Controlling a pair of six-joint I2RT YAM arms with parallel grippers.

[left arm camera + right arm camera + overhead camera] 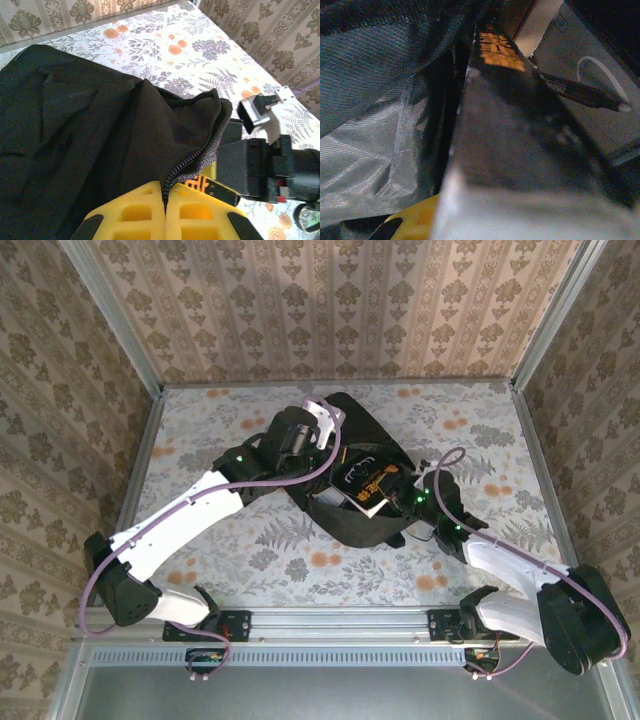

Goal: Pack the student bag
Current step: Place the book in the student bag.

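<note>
large soft black fabric backpack (365, 425): middle of flowered table (200, 430), nearer far edge, zip open | left gripper (165, 197): yellow fingers pressed together on backpack's zipper edge | right gripper (398, 497): clamped on black book with orange lettering (362, 485) in the opening

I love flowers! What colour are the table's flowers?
Orange flowers among grey leaves, clearest in the left wrist view.

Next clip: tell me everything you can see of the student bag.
The student bag is a large, soft black fabric backpack lying flat on the floral table, zipper open. The left gripper, shut, pinches its zippered edge, lifting the flap. A black book with orange lettering sits in the mouth, held by the right gripper.
</note>
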